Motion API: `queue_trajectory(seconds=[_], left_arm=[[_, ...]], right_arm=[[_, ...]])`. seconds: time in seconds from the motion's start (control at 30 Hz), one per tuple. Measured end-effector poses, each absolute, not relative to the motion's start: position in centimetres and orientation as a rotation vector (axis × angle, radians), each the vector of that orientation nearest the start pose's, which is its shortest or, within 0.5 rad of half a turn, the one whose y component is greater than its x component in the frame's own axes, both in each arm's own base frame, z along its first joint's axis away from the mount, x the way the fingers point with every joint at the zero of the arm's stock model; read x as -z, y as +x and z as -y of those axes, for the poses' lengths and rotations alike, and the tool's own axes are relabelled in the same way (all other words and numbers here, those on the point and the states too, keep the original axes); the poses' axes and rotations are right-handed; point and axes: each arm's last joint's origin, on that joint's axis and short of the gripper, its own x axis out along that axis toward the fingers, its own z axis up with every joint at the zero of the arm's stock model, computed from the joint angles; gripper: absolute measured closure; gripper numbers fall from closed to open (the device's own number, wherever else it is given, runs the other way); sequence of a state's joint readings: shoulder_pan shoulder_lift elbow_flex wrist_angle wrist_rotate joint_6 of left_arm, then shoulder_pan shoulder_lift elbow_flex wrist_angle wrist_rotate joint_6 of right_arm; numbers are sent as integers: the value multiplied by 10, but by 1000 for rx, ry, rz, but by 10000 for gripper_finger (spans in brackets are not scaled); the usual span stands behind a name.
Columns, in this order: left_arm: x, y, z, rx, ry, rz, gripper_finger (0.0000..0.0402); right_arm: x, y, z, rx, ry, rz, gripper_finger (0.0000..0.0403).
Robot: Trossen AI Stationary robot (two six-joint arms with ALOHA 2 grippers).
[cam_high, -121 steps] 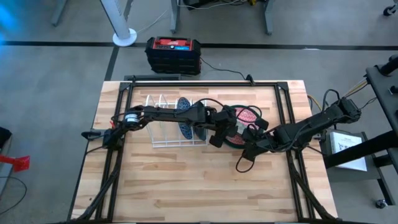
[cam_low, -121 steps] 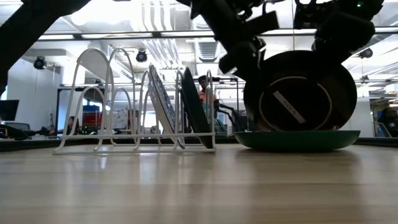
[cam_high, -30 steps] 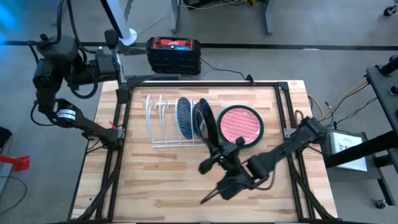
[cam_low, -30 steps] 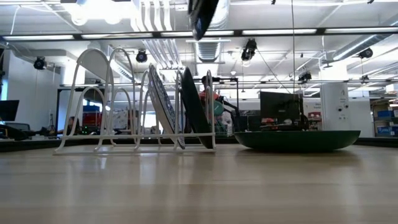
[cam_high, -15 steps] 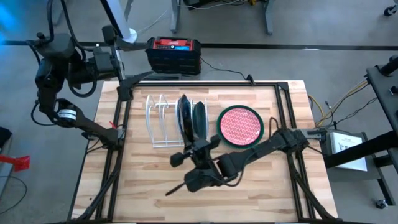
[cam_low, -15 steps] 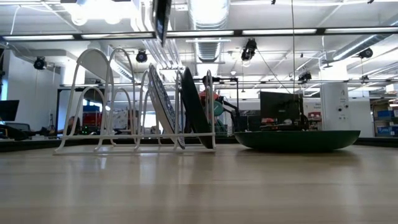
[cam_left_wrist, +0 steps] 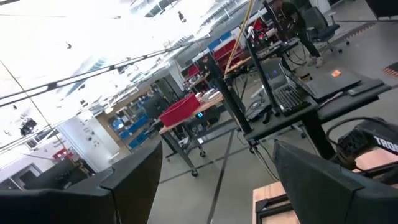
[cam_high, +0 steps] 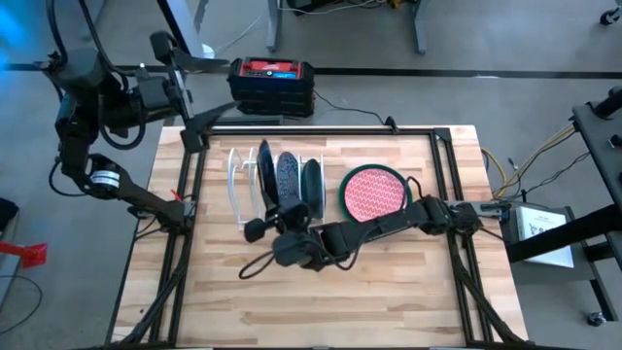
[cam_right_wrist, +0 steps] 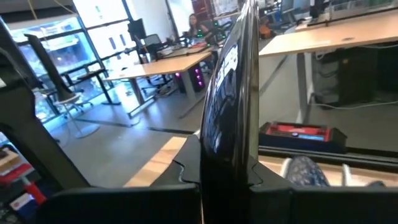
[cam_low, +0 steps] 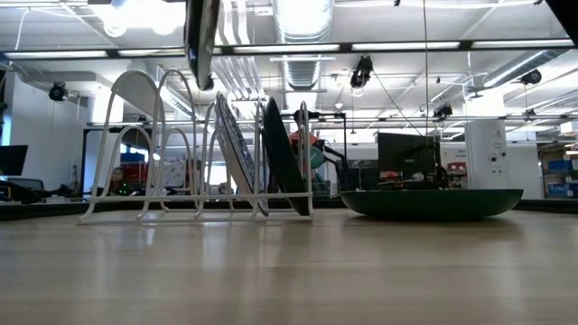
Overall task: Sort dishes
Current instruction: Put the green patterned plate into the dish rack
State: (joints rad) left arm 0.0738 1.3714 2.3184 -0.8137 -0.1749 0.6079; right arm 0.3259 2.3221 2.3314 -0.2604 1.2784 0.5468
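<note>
My right gripper (cam_high: pixel 267 220) is shut on a dark plate (cam_high: pixel 264 175), which stands on edge over the left part of the white wire rack (cam_high: pixel 255 216). In the low view the plate (cam_low: pixel 200 41) hangs high above the rack (cam_low: pixel 144 135). A blue speckled plate (cam_high: pixel 289 180) and a dark plate (cam_high: pixel 311 185) stand on edge in the rack's slots. A red-pink patterned plate (cam_high: pixel 374 194) lies flat on a green plate (cam_low: pixel 432 203) right of the rack. My left gripper (cam_high: pixel 199 92) is open, raised beyond the table's far left corner. My right gripper pinches the dark plate's rim (cam_right_wrist: pixel 227 177) between its two fingers, one on each face. The fingers come from the table's near side. The plate stands upright and edge-on to the wrist view, lifted clear of the table above the rack.
A black and red box (cam_high: pixel 272 83) sits on the floor beyond the table's far edge. A black frame rail (cam_high: pixel 321 129) runs along the far edge. Bare wood (cam_high: pixel 292 311) lies in front of the rack.
My right gripper has carried the dark plate toward the table's left edge, from in front of the rack's right end to above its left slots. The plate has stayed upright and lifted throughout.
</note>
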Motion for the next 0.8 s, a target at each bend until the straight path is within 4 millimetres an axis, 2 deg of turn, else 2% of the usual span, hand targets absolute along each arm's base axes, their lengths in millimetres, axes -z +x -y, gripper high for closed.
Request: queue_trajectory(seconds=[0.27, 0.8], left_arm=[[-609, 156, -17, -281, 598, 51, 106], [-607, 157, -17, -275, 598, 32, 106]], right_arm=[[-339, 506, -128, 945, 317, 76, 391], [-312, 514, -115, 947, 367, 78, 395]])
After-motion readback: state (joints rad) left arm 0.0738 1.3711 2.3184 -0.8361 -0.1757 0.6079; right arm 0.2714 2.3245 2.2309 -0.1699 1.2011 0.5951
